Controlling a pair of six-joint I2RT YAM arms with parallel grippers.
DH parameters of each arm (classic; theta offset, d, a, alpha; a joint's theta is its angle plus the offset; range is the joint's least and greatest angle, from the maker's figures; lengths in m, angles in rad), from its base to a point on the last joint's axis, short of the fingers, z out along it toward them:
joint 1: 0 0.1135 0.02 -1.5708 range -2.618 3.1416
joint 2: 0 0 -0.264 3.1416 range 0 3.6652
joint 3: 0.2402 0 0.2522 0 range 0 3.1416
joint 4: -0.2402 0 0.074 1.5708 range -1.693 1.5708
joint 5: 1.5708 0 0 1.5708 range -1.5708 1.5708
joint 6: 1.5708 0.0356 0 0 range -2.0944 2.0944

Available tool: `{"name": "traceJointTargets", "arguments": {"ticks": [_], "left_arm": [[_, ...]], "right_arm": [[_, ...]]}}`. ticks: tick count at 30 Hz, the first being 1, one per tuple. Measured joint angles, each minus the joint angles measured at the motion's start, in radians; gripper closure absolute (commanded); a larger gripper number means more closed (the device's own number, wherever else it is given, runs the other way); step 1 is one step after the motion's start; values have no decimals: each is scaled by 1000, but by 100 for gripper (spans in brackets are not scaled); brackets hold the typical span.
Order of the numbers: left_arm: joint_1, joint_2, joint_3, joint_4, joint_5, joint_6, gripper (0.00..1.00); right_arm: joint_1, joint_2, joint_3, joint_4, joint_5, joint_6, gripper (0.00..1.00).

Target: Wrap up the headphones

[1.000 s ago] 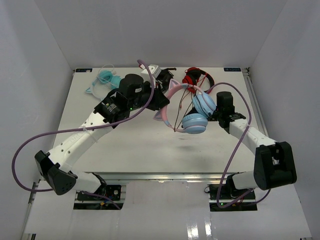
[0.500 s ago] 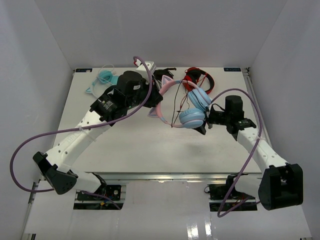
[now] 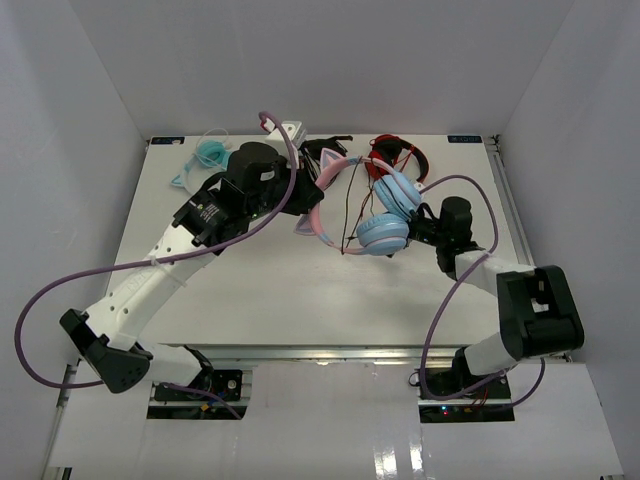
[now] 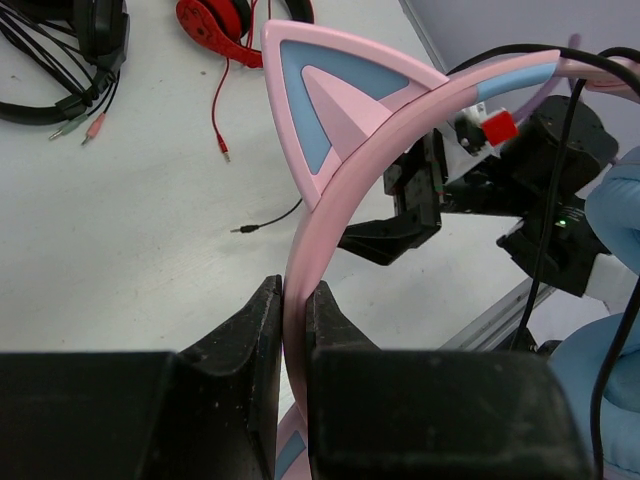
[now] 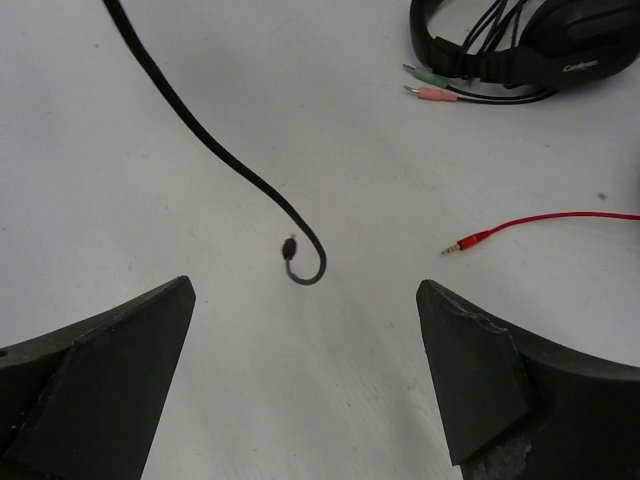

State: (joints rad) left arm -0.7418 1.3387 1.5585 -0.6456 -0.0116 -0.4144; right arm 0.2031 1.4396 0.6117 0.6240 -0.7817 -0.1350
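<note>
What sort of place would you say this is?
Probably a robotics lab test cell: a white table boxed in by white walls, a left arm and right arm mounted at its near edge, and pink headphones as a prop.

smooth pink plastic headphones [image 4: 340,190], matt white table [image 5: 150,250]

The headphones [image 3: 322,200] are showing a pink headband, a pink cat ear [image 4: 340,95] with a blue inner panel, and light blue ear cups [image 3: 385,232]. Their thin cable [image 5: 210,150] is running black over the white bench [image 3: 260,290]. A red set [image 3: 398,152] is trailing a red lead, a teal set [image 3: 212,155] is showing one colour throughout, and a black set [image 5: 520,40] is showing pink and green plugs. The left pincer [image 4: 295,292] and the right pincer [image 5: 305,290] are showing black.
</note>
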Motion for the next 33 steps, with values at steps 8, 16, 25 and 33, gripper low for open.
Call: {"name": "traceJointTargets", "arguments": {"ticks": [8, 16, 25, 33], "left_arm": [[0, -9, 0, 1, 30, -35, 100], [0, -43, 0, 2, 51, -76, 100], [-1, -65, -1, 3, 13, -130, 100], [-1, -83, -147, 100, -253, -302, 100]], "right_arm": [[2, 170, 78, 162, 10, 215, 16], [2, 204, 113, 247, 48, 319, 82], [2, 163, 127, 191, -45, 315, 92], [70, -288, 14, -364, -31, -155, 92]]}}
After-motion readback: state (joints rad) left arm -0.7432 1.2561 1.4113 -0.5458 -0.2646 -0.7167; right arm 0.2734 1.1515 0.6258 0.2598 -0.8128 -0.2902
